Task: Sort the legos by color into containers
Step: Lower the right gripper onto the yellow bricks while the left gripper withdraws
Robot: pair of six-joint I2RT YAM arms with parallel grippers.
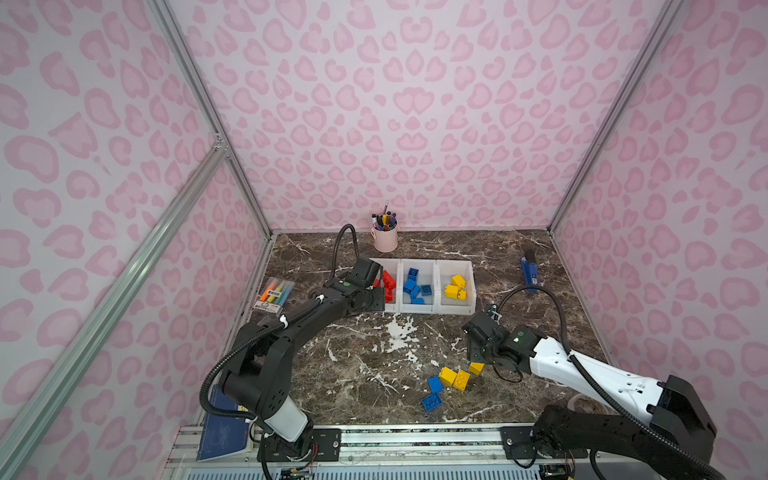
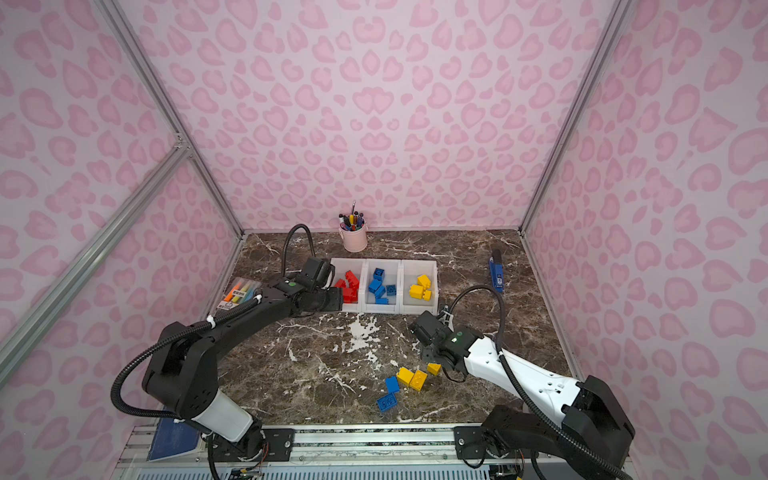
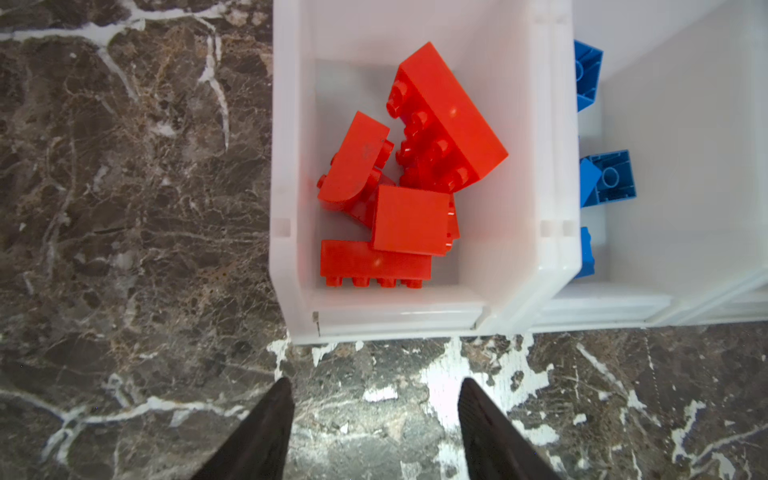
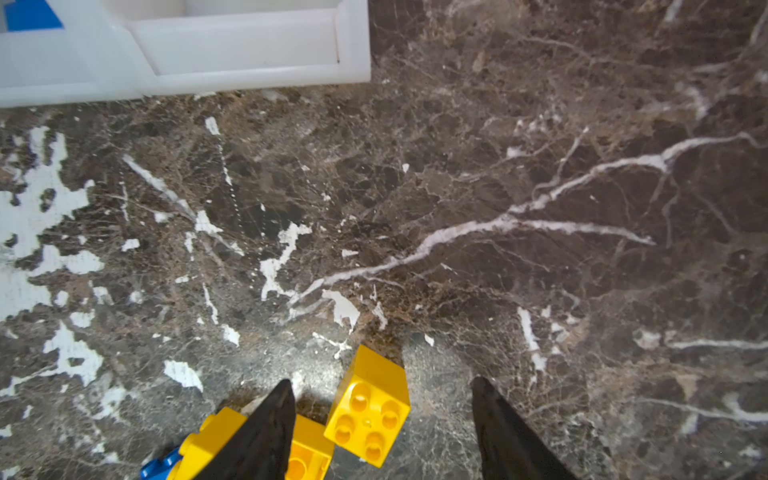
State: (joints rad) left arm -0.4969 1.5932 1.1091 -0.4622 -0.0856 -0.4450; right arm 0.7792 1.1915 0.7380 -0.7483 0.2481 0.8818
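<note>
Legos [image 1: 448, 376] part-sorted; five loose on table [image 1: 353, 365].
Left gripper [image 3: 375, 380] jaws apart, empty, before containers [image 1: 417, 308]; right gripper [image 4: 381, 380] apart, empty, still above yellow brick [image 4: 368, 411], neighbours [image 4: 216, 432] crowding one side. Pen cup [image 1: 385, 241], stapler [image 1: 528, 272] clear.
</note>
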